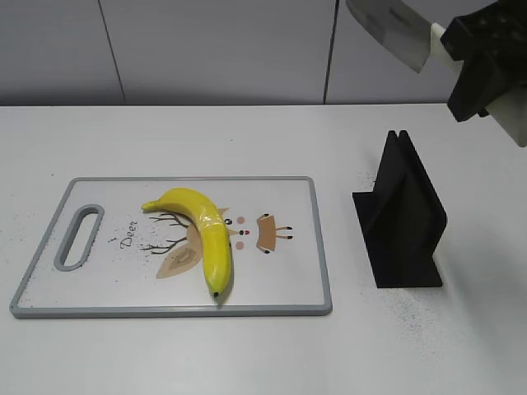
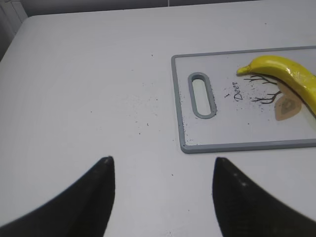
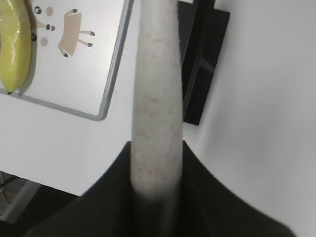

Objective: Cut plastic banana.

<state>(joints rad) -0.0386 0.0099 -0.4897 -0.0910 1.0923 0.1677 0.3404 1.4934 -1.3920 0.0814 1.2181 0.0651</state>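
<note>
The right claw (image 1: 486, 62) is clamped on the pale speckled handle (image 3: 155, 103) of a knife, held high at the 1 o'clock corner of the exterior view with the grey blade (image 1: 394, 29) pointing toward 10 o'clock. Below it a black knife stand (image 1: 401, 218) sits on the white worktop (image 1: 247, 354). At 9 o'clock from the stand lies the white cutting board (image 1: 280, 280) with a grey rim, and the plastic banana (image 1: 206, 230) rests across the deer drawing (image 1: 177, 243) near the board's middle, dark tip toward 6 o'clock. The left claw (image 2: 163, 195) hangs with its jaws spread above bare worktop, the board's handle slot (image 2: 202, 95) at its 1 o'clock.
</note>
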